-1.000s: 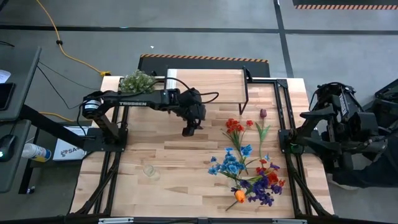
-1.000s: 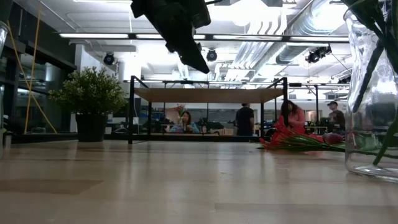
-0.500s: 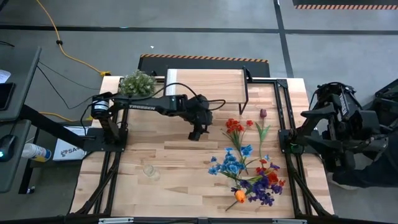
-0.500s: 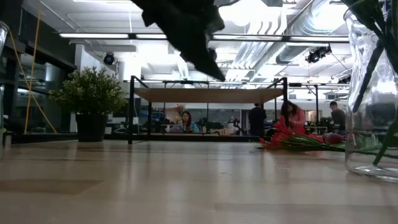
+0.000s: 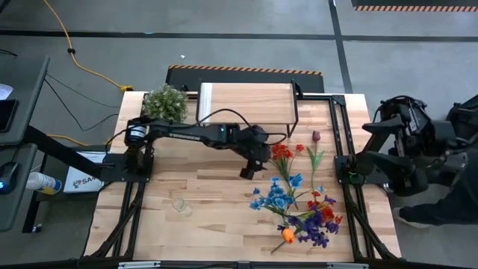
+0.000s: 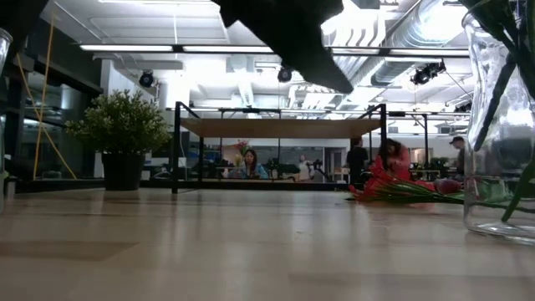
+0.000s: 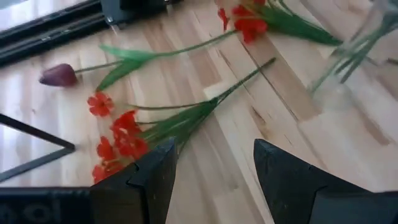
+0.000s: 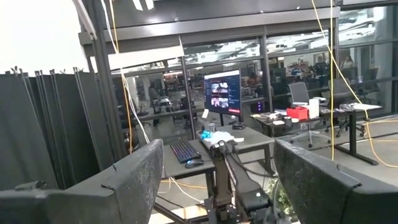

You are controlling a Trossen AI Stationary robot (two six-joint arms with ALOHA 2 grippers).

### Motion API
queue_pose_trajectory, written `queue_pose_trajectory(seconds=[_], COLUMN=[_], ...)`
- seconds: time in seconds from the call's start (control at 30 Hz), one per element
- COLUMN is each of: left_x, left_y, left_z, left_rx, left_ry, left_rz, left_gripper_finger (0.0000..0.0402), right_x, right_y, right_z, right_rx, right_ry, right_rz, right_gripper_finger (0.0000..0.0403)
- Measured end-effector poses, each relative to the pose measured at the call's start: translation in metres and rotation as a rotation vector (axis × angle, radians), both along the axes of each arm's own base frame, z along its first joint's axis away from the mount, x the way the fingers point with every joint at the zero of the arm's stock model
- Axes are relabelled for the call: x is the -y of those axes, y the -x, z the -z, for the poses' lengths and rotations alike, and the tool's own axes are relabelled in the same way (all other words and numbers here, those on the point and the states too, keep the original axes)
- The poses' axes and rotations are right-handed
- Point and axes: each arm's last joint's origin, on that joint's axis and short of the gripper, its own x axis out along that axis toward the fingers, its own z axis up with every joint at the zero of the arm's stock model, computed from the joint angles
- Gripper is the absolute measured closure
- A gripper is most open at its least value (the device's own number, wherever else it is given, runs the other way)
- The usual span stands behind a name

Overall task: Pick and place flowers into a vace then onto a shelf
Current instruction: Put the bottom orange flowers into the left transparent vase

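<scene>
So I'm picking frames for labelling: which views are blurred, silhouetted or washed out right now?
Left wrist view: the glass vase is smeared, while the red flowers beyond the open left hand read clearly. Low view: the left arm is a black silhouette against bright ceiling lights, and the near vase is cut off at the edge. Right wrist view: a white patch blows out one corner. High view: evenly lit.
</scene>
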Motion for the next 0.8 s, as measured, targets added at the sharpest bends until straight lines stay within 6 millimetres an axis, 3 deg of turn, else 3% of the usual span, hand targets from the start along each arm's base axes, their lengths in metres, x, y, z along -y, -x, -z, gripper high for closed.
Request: queue_pose_trajectory(seconds=[0.17,0.8], left_x=[-0.001,0.01], left_y=[-0.004,-0.024], left_z=[0.009,0.035], left_rx=[-0.05,0.015], left_ry=[-0.014,-0.079], left_rz=[-0.017,0.059], left_gripper_finger=[0.0156,0.0156], right_x=[0.003,0.004], right_y=[0.001,0.001], right_z=[-0.001,-0.001], right_rx=[-0.002,-0.006], right_ry=[-0.008,-0.007], right_rz=[0.003,0.005], right_gripper_finger=[0.0109,0.0109])
